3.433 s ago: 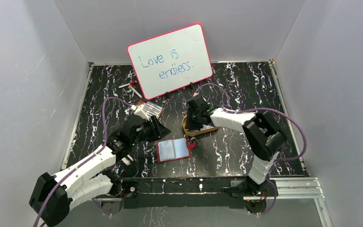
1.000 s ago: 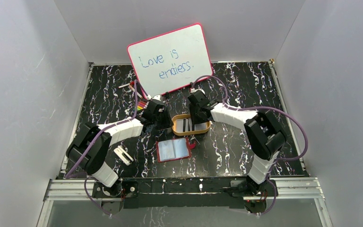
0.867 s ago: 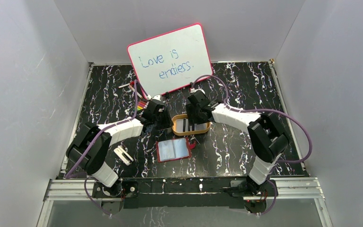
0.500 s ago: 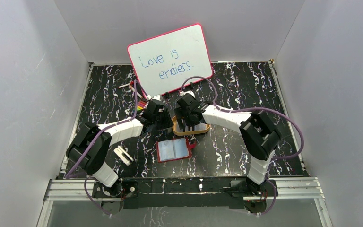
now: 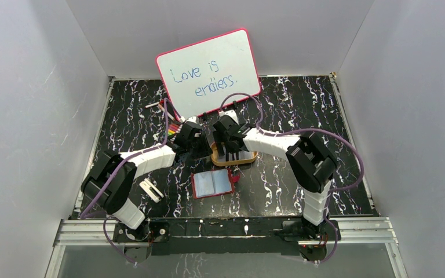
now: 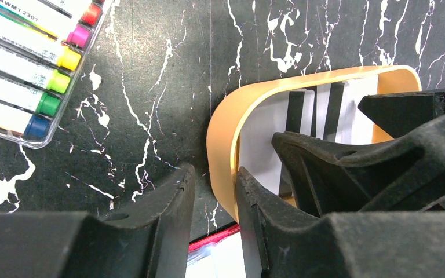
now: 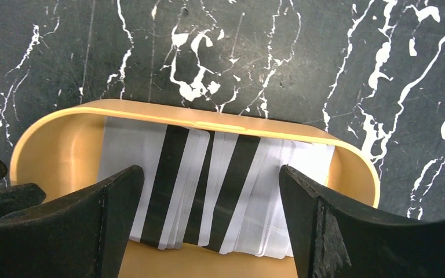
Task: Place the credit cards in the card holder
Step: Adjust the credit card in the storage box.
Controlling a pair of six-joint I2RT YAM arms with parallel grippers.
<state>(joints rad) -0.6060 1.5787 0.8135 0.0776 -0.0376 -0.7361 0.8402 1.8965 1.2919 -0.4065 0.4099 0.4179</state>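
Observation:
Several credit cards (image 7: 208,185), white with dark stripes, lie fanned in an orange oval tray (image 7: 58,150). My right gripper (image 7: 208,174) hangs open and wide just above them, one finger on each side of the stack. My left gripper (image 6: 213,174) is narrowly open astride the left end wall of the tray (image 6: 226,127). Its inner finger touches the wall and its outer finger stands a little apart. The card holder (image 5: 212,183), dark red, lies open and flat just in front of the tray (image 5: 249,156). Both grippers, left (image 5: 207,152) and right (image 5: 230,150), meet at the tray.
A whiteboard (image 5: 208,72) with blue writing leans at the back. A clear case of colour markers (image 6: 29,63) lies left of the tray. A small white object (image 5: 149,190) lies near the left arm. Grey walls close in both sides.
My right gripper has moved slightly over the cards and its jaws have gone from narrow to wide. The left jaws have narrowed slightly around the tray wall. The tray has moved left.

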